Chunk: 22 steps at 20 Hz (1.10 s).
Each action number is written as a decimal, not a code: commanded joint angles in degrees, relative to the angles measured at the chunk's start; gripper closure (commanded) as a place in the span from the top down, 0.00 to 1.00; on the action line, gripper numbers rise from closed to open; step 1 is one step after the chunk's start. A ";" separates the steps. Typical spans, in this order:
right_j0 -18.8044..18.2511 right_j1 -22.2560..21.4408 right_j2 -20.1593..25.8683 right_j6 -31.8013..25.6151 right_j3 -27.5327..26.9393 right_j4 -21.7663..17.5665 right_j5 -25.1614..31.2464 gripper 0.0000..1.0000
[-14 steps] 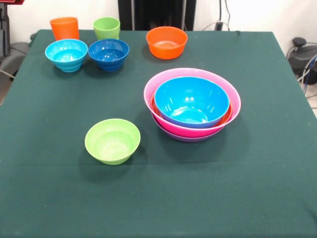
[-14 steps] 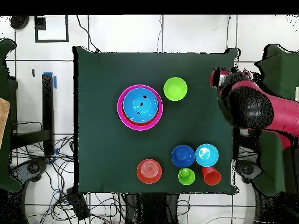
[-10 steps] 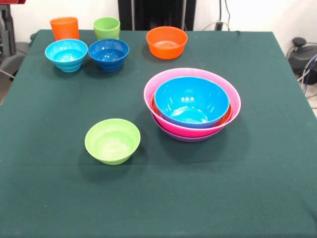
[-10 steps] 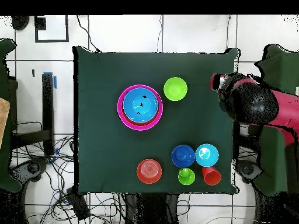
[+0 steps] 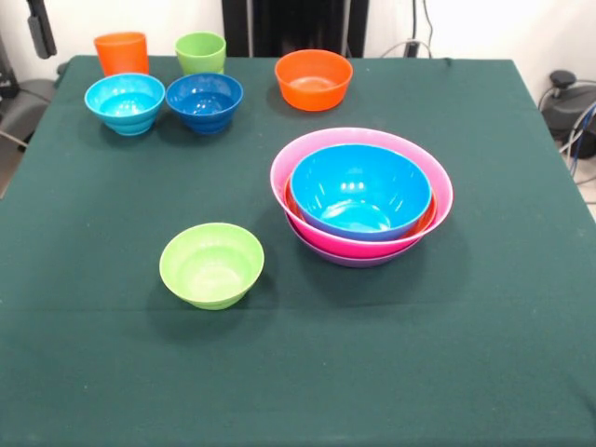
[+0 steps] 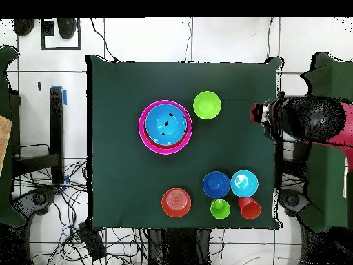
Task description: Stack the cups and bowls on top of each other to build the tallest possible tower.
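**Over the bench edge: our arm moves in, tower untouched**

At the side of the bench, our arm has shifted inward over the last moments. In the overhead view its red and black bulk sat partly over the green cloth a moment ago; now it lies just beyond the edge, with the end effector at its tip over the cloth, inside its border. In the front view only a dark piece shows at the top left corner, where a red piece showed before. We cannot tell whether the end effector is wide or narrow, and nothing appears to be carried.

Nothing on the bench has moved. The tower stands as it did: a blue bowl nested in orange, pink and purple ones. We judge that no stacking step is under way right now, and that the arm is repositioning.

The lime-green bowl is the loose piece nearest the end effector, between it and the tower, though apart from both. The light-blue bowl, dark-blue bowl, small orange bowl, orange cup and green cup sit grouped along the robot's side of the bench, well apart from the end effector.
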 commanded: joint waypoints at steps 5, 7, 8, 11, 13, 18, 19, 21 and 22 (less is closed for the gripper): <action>1.54 0.20 2.86 -10.89 6.10 -4.29 -4.71 1.00; 2.84 -1.29 1.93 -5.37 10.38 -5.11 -10.17 1.00; 3.71 -1.82 1.27 -2.46 12.21 -5.12 -12.37 1.00; 6.69 -2.06 -1.18 5.71 16.23 -5.23 -18.68 1.00; 8.92 -0.96 -3.34 9.52 17.19 -6.14 -23.95 1.00; 13.35 1.44 -7.65 10.95 17.35 -8.53 -34.44 1.00; 13.88 1.64 -8.03 10.37 17.30 -8.19 -34.32 1.00; 13.01 2.06 -7.00 7.74 17.69 -6.85 -33.97 1.00; 11.72 2.98 -5.30 5.76 17.94 -5.78 -34.15 1.00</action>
